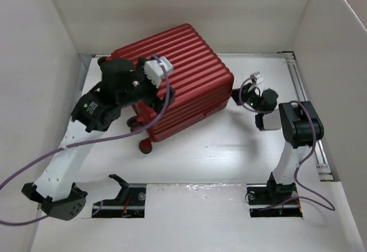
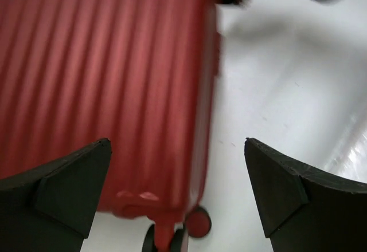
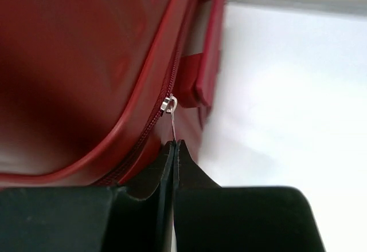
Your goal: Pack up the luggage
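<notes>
The dark-red hard-shell suitcase (image 1: 172, 80) lies shut on its broad side, ribbed shell up, toward 11 o'clock of the white table (image 1: 229, 154), with its small wheels (image 2: 198, 222) at its 8 o'clock end. The step in hand looks like running the zip closed. The right gripper (image 3: 174, 143) sits at the case's 3 o'clock edge, jaws pressed fully together on the thin silver zip pull (image 3: 170, 114), just below the slider and near the red side handle (image 3: 206, 74). To do this well, the pull should follow the line of the zip track, staying low and parallel to the seam rather than tugging outward, since the slender pull could slip from the pads or the light case could slide. The right arm reaches in low from 5 o'clock, forearm upright and wrist bent toward the case. The left arm stretches from 7 o'clock over the shell, and the left gripper (image 2: 178, 143) hovers above the ribs, spread wide and holding nothing; pressing it down would steady the case
</notes>
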